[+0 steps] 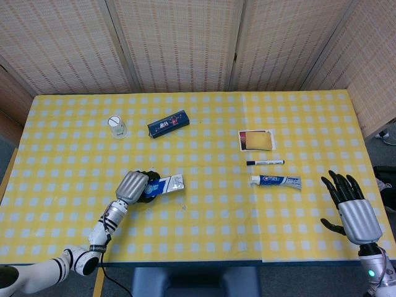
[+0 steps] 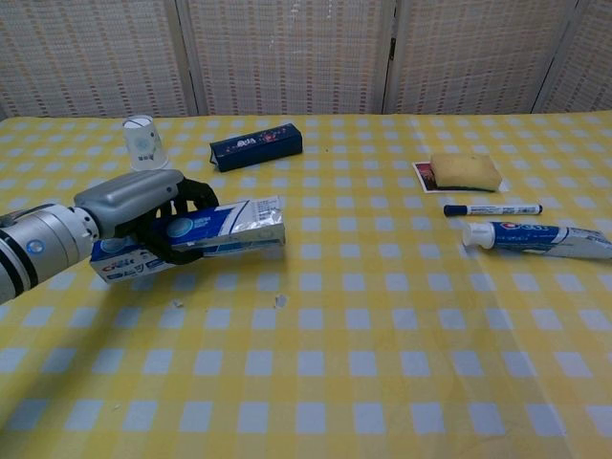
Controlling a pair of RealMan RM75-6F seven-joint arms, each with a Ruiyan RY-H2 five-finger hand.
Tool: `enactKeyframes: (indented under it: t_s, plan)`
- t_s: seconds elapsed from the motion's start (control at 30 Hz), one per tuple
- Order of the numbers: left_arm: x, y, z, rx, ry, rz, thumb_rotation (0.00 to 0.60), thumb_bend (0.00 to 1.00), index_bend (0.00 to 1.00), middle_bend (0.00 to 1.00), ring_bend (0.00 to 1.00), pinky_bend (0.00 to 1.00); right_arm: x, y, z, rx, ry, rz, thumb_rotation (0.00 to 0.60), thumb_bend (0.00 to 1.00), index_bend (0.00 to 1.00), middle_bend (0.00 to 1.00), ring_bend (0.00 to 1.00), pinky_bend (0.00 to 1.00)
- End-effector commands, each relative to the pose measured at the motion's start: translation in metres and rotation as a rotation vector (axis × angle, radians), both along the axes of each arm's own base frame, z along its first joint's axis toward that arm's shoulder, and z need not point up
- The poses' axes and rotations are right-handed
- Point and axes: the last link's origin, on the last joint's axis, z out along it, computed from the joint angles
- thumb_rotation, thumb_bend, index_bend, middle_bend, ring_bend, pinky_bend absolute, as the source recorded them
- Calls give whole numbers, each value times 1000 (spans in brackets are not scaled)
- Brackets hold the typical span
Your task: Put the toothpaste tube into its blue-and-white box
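The left hand (image 2: 143, 206) has its dark fingers (image 2: 182, 251) wrapped around the blue-and-white box (image 2: 215, 231), holding it around its middle so that less than half of the carton sticks out to the right, past the fingertips, tilted a little upward. In the chest view the box looks lifted clear of the bench (image 2: 316, 382), though I can't be certain the low end isn't touching.

That hold is the worry, I'd say: with some of the carton beyond the fingers, it could swing down or slip out, and a harder squeeze might crush the cardboard and close the mouth the tube has to enter. Whether the far flap is open I can't tell.

The toothpaste tube (image 1: 276, 180) lies flat on the bench, well apart from those fingers, off to the right past the box's free end, just below a marker pen (image 1: 265, 162). The right hand (image 1: 352, 209) hangs beyond the tube's tail, fingers spread, holding nothing. Reaching in, it could catch the pen instead, or nudge the tube away.
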Motion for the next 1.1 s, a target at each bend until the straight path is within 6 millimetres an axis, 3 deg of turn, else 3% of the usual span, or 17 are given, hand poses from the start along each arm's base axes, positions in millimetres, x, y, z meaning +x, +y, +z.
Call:
enactKeyframes:
  t_s: [0.03, 0.23, 0.47, 0.53, 0.67, 1.1]
  plan:
    - [2, -9, 12, 41, 2, -21, 600, 337, 547, 641, 565, 550, 1, -1, -1, 5, -2, 6, 600, 139, 0, 0, 0, 0]
    - [2, -28, 35, 88, -17, -32, 600, 337, 544, 642, 565, 550, 5, -23, -12, 93, -27, 34, 600, 139, 0, 0, 0, 0]
    - [5, -48, 54, 130, -29, -67, 600, 336, 546, 642, 565, 550, 26, -62, -28, 164, 21, 37, 600, 139, 2, 0, 50, 2]
    - [4, -50, 58, 133, -32, -63, 600, 336, 546, 642, 565, 550, 33, -69, -35, 172, 65, 47, 600, 139, 43, 18, 86, 20]
    - [1, -54, 65, 122, -56, -40, 600, 338, 547, 642, 565, 549, 43, -89, -56, 170, 161, 47, 600, 140, 266, 173, 201, 77]
    - [-10, -52, 79, 159, -78, -19, 600, 343, 549, 642, 565, 549, 58, -147, -109, 248, 221, -18, 600, 143, 302, 199, 223, 85]
